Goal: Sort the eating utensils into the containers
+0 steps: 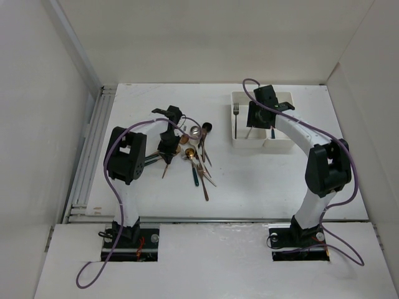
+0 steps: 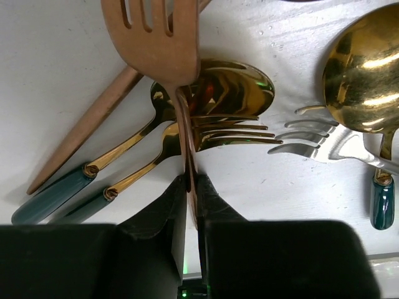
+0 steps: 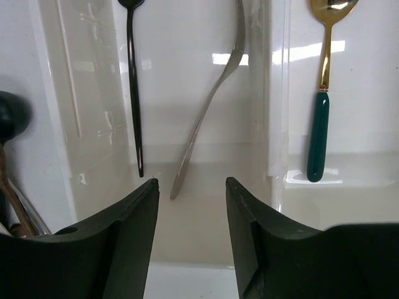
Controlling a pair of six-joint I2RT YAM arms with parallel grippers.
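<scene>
My left gripper (image 2: 190, 180) is shut on the thin handle of a copper fork (image 2: 153, 37), whose head points away over the pile. Under it lie a gold spoon (image 2: 234, 87) and a gold fork (image 2: 230, 132), both with teal handles, and a silver fork (image 2: 312, 140). In the top view the left gripper (image 1: 167, 142) is at the left of the utensil pile (image 1: 198, 159). My right gripper (image 3: 190, 184) is open and empty over the white tray (image 1: 239, 142). The tray's left bin holds a black fork (image 3: 133, 93) and a silver fork (image 3: 209, 112). The right bin holds a teal-handled gold spoon (image 3: 323, 118).
Another gold spoon (image 2: 368, 75) lies at the right of the left wrist view and a loose copper handle (image 2: 87, 134) at the left. A black spoon head (image 3: 9, 115) lies outside the tray's left wall. A metal rail (image 1: 87, 156) runs along the table's left edge.
</scene>
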